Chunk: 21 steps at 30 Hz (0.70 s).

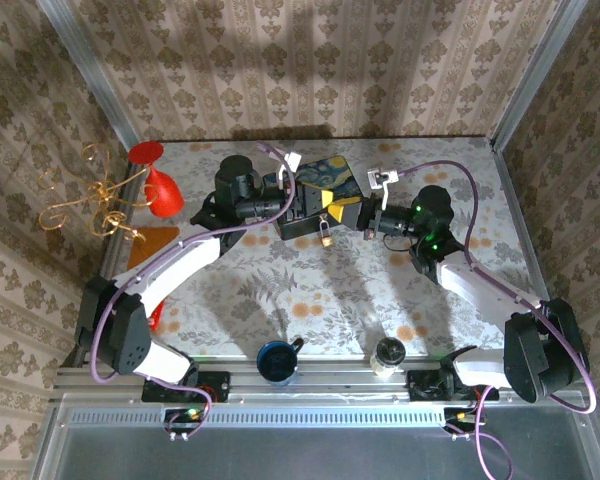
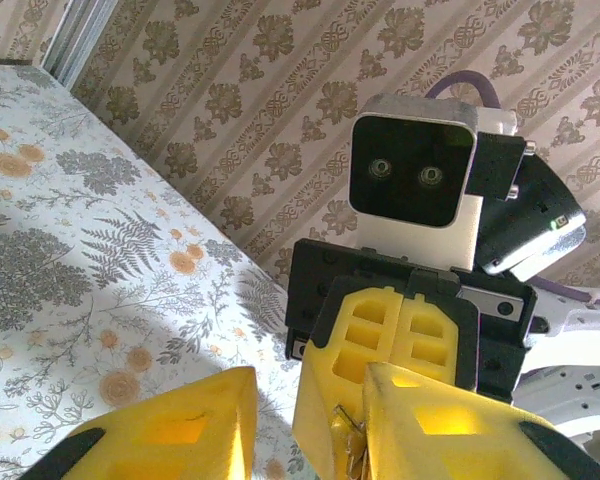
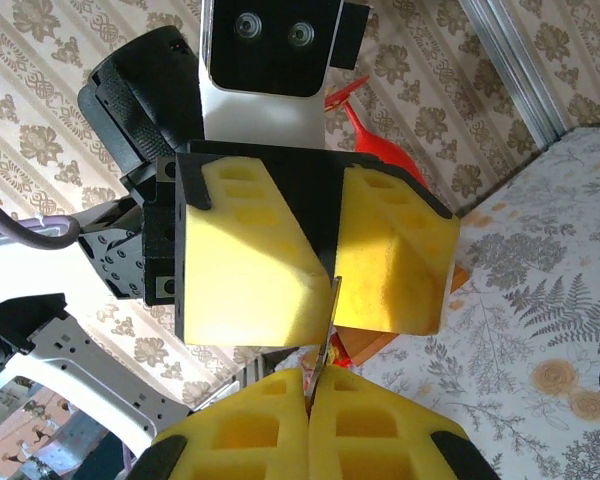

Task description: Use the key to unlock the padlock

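Pinching key (image 3: pixel 325 335) edge-on, right jaws clenched | left jaws narrowly parted, contents unclear | padlock (image 1: pixel 325 238) well below both

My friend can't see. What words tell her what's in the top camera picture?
Reaching in from the near corners, the left gripper and the right gripper meet well above a tiny padlock, in front of a dark blue painted box at the back of a flowery table. A red goblet is on the left.
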{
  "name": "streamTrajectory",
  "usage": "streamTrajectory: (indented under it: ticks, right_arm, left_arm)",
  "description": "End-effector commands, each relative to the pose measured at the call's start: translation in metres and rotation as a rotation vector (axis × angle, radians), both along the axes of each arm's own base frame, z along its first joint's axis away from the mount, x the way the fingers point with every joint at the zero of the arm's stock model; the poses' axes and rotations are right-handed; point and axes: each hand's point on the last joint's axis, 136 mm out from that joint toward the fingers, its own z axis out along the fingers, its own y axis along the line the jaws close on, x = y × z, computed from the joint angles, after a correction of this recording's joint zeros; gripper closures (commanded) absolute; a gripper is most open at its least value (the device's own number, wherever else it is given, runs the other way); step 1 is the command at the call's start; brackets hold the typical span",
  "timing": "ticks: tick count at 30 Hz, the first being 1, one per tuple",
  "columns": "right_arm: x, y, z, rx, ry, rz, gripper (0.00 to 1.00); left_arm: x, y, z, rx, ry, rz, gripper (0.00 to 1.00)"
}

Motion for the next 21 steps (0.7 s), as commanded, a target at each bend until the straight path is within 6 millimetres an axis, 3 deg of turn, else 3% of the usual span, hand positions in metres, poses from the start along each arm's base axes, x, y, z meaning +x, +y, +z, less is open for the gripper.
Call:
streamTrajectory:
  ticks: [1,5,10,14,17,21]
  right_arm:
    - [-0.001,0.003,0.017,0.017,-0.056,0.017,1.0]
    - [0.001,0.003,0.017,0.02,-0.054,0.008,1.0]
    - [0.003,0.003,0.016,0.02,-0.041,-0.002,1.0]
    - [0.009,0.001,0.005,-0.001,0.001,-0.037,0.59]
    - [0.01,-0.002,0.001,0.001,0.015,-0.062,0.5]
    - [0.011,-0.006,0.003,0.014,0.025,-0.091,0.49]
  left_arm:
    - [-0.008,-0.004,0.026,-0.057,-0.054,-0.046,0.75]
    - [-0.009,-0.003,0.025,-0.06,-0.056,-0.054,0.98]
    - [-0.009,-0.001,0.026,-0.065,-0.064,-0.044,1.0]
    - [-0.003,0.006,0.027,-0.066,-0.073,0.01,1.0]
    - [-0.002,0.008,0.031,-0.066,-0.085,0.028,1.0]
    - [-0.002,0.008,0.032,-0.064,-0.088,0.027,1.0]
